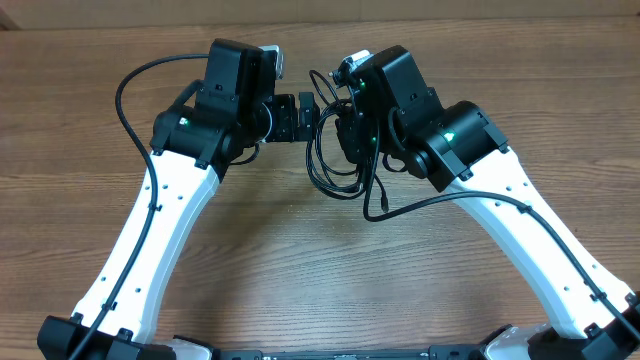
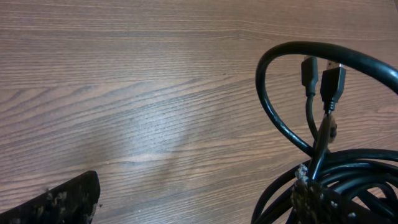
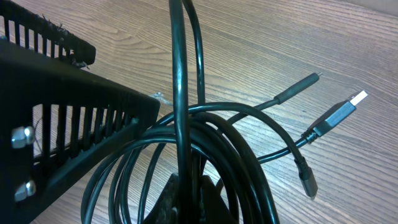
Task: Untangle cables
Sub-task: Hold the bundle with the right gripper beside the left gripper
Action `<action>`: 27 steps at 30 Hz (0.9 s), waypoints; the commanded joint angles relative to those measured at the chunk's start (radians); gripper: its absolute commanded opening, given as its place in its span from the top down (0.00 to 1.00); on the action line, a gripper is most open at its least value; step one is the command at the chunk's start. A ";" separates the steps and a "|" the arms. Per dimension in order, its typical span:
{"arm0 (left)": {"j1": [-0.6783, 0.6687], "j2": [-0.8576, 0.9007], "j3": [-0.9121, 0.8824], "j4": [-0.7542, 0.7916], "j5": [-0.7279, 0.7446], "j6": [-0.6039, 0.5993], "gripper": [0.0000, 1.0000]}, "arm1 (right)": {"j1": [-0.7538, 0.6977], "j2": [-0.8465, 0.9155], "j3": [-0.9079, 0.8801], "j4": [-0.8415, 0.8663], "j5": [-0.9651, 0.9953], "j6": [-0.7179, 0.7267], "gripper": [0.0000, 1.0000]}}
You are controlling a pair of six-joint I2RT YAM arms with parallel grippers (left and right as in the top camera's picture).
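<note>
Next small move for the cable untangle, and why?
Probably close the left gripper on one strand beside it, then ease away. It stands open next to the cables, the right gripper looks shut on them, and two plug ends sit free of the bundle.

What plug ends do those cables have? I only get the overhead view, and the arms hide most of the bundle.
Observer: The right wrist view shows three loose ends poking out of the cables: a silver-tipped flat plug, a thin round one and a small dark one.
Operator: Is the left gripper holding any?
Observer: No. The left gripper is wide open over bare table, with the cables against one finger.
Operator: And the right?
Observer: The right gripper is shut, with one strand running straight down into it.
</note>
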 commanded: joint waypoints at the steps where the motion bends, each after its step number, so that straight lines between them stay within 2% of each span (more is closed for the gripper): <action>1: -0.012 -0.024 0.055 -0.011 0.038 -0.017 0.02 | -0.002 -0.008 0.002 0.012 -0.008 0.003 0.96; 16: -0.015 -0.029 0.068 -0.026 0.022 -0.013 0.00 | -0.002 -0.008 0.002 0.008 -0.008 0.003 0.96; 20: -0.031 -0.007 0.055 -0.044 -0.065 -0.013 0.00 | -0.002 -0.008 0.002 0.005 -0.009 0.003 0.96; 27: -0.033 0.081 0.055 -0.053 -0.125 -0.013 0.00 | -0.002 -0.008 0.002 -0.010 -0.009 0.003 0.96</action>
